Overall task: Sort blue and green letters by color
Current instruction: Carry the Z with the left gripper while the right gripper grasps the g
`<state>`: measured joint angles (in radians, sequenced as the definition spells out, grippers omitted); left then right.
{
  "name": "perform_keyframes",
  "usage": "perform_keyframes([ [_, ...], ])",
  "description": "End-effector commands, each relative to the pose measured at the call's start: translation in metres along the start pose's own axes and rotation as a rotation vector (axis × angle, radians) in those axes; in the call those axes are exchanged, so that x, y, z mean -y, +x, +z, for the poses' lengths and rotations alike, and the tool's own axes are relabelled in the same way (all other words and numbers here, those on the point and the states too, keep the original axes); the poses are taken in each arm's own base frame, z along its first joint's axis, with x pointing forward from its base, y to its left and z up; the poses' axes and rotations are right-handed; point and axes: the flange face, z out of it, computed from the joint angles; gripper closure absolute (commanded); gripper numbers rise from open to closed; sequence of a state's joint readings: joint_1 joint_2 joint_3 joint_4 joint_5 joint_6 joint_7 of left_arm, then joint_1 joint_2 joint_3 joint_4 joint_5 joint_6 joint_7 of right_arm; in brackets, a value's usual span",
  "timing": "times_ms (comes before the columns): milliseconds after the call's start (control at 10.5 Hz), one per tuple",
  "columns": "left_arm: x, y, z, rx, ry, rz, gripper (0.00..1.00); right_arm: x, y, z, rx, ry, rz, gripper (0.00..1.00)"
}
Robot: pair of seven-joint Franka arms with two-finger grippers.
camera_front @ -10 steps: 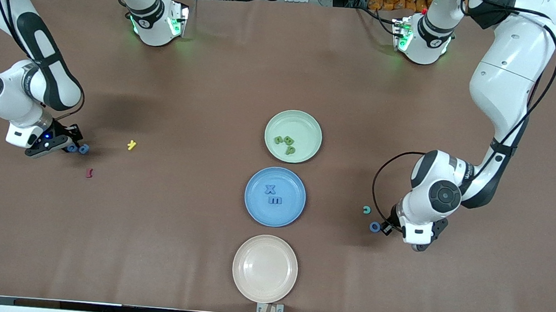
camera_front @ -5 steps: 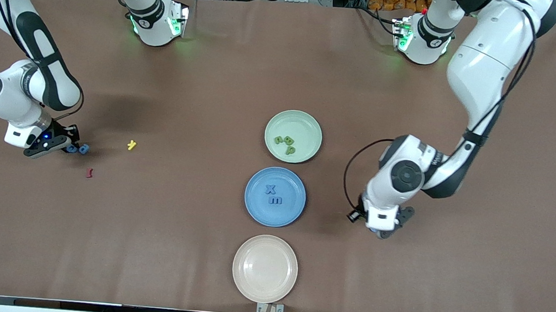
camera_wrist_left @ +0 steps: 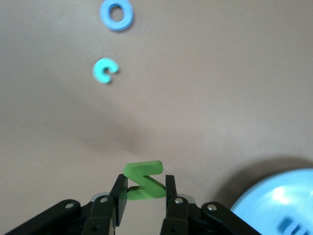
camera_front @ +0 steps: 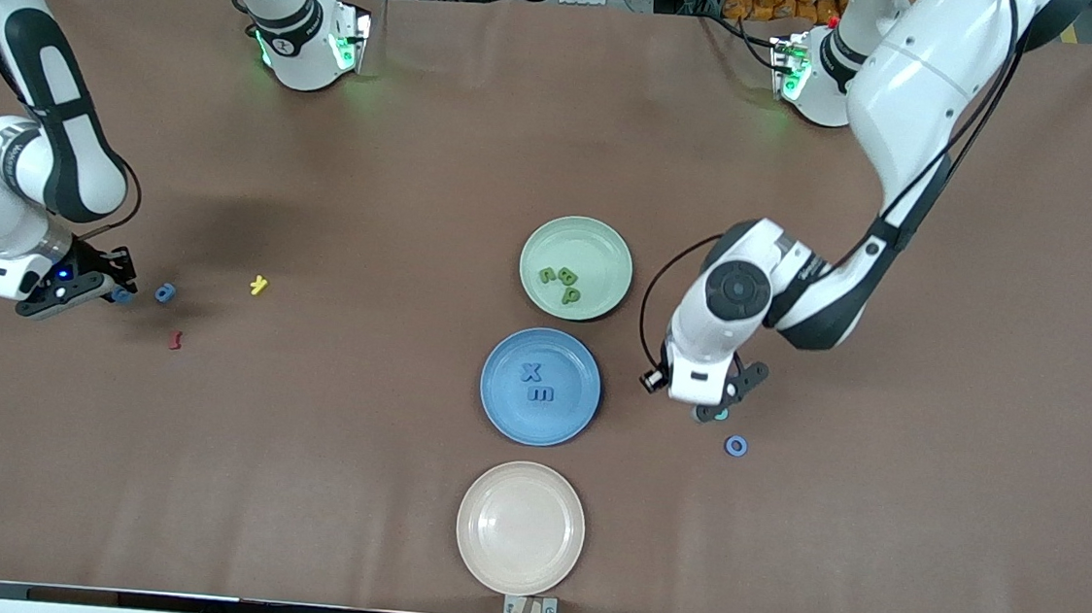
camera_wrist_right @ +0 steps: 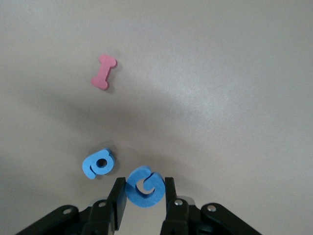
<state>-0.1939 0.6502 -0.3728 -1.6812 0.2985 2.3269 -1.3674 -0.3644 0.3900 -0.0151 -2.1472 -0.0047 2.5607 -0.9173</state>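
My left gripper (camera_front: 709, 414) (camera_wrist_left: 145, 192) hangs over the bare table beside the blue plate (camera_front: 564, 355) (camera_wrist_left: 274, 198), shut on a green letter N (camera_wrist_left: 143, 177). My right gripper (camera_front: 117, 293) (camera_wrist_right: 144, 192) is low over the table at the right arm's end, shut on a blue letter G (camera_wrist_right: 145, 186). A second blue letter (camera_front: 165, 292) (camera_wrist_right: 99, 164) lies beside it. The blue plate carries a blue X (camera_front: 530, 373) and M (camera_front: 542, 395). Three green letters (camera_front: 559, 283) lie in the green plate (camera_front: 580, 239).
A blue O (camera_front: 736, 445) (camera_wrist_left: 116, 13) and a teal C (camera_front: 722, 415) (camera_wrist_left: 104, 70) lie on the table by my left gripper. A yellow letter (camera_front: 258, 285) and a dark red I (camera_front: 176, 340) (camera_wrist_right: 103, 72) lie toward the right arm's end. A beige plate (camera_front: 521, 528) sits nearest the camera.
My left arm has swung from beside the blue O toward the plates, carrying the green N. My right gripper has drawn back from the second blue letter with the G.
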Motion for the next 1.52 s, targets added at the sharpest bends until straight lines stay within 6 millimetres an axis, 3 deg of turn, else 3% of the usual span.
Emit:
perform_keyframes([
  [0,0.053,-0.037,-0.040,-0.029,0.051,0.023,1.00,0.013,0.031,-0.024,-0.010,0.002,0.100,0.90],
  [190,0.058,-0.045,-0.046,-0.026,0.048,0.034,1.00,0.044,0.075,-0.031,-0.026,-0.008,0.221,0.90],
  [476,0.047,-0.083,-0.050,0.008,0.033,0.043,1.00,0.101,0.141,-0.035,-0.057,0.010,0.401,0.91],
  [667,0.039,-0.120,-0.054,0.062,0.033,0.019,1.00,0.150,0.190,-0.044,-0.092,0.035,0.512,0.91],
  [1048,0.030,-0.216,-0.033,0.133,0.095,0.015,1.00,0.254,0.292,-0.047,-0.152,0.069,0.699,0.91],
  [1143,0.028,-0.232,-0.025,0.144,0.107,0.024,1.00,0.278,0.310,-0.044,-0.159,0.079,0.728,0.91],
  [1333,0.026,-0.243,-0.015,0.162,0.120,0.037,0.97,0.324,0.340,-0.045,-0.180,0.100,0.767,0.91],
  [1429,0.026,-0.249,-0.011,0.165,0.124,0.048,0.44,0.347,0.351,-0.048,-0.192,0.113,0.783,0.91],
])
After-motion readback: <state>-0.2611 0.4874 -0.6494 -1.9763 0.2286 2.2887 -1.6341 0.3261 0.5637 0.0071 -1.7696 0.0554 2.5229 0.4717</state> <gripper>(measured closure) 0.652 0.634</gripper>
